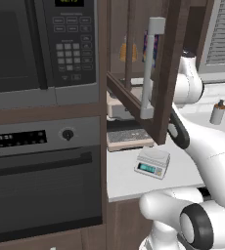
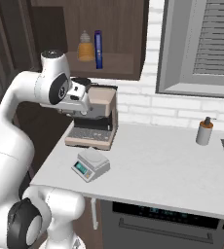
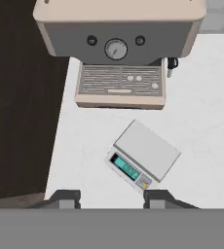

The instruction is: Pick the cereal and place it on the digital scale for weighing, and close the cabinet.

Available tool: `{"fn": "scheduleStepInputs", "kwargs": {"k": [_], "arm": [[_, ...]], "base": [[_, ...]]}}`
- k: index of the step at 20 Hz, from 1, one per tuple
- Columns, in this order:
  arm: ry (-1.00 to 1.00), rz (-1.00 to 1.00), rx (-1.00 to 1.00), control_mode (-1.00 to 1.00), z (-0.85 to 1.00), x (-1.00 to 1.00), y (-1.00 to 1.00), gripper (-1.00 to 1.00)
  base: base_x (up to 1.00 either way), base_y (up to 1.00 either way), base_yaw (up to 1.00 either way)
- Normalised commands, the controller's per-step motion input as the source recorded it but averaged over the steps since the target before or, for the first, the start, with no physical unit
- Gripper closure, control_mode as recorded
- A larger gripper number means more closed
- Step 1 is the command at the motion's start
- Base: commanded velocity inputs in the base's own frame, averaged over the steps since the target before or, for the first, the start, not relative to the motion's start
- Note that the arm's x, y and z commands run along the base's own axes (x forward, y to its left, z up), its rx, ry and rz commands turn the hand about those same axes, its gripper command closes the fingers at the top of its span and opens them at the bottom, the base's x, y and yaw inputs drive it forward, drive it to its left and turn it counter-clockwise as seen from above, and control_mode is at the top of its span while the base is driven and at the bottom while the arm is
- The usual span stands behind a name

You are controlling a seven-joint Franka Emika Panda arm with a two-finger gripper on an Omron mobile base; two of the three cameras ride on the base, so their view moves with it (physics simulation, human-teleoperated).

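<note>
Our gripper (image 3: 112, 197) hangs above the counter (image 2: 162, 165) with its fingers (image 3: 65, 198) spread wide and nothing between them, looking straight down on the scale (image 3: 143, 155). We judge the cabinet (image 1: 161, 73) the main hazard: its door stands swung open above the scale, right beside our arm, and a careless lift toward the shelf could strike it. The coffee machine (image 2: 97, 119) sits just behind the scale and crowds that same path. The cereal (image 2: 98, 49) stands upright on the shelf well above the scale, beside an orange bottle (image 2: 85, 47) we could knock over.
</note>
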Motion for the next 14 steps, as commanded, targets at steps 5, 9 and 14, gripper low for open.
{"fn": "scheduleStepInputs", "kwargs": {"k": [5, 9, 14], "arm": [[-0.18, 0.01, 0.00, -1.00, 0.00, -0.24, -0.03, -1.00], [-0.74, 0.01, 0.03, -1.00, 0.30, -0.87, -0.36, -1.00], [-0.78, 0.00, 0.09, -1.00, 0.67, -0.85, -0.51, -1.00]], "base": [[0.00, 0.00, 0.00], [0.00, 0.00, 0.00], [0.00, 0.00, 0.00]]}}
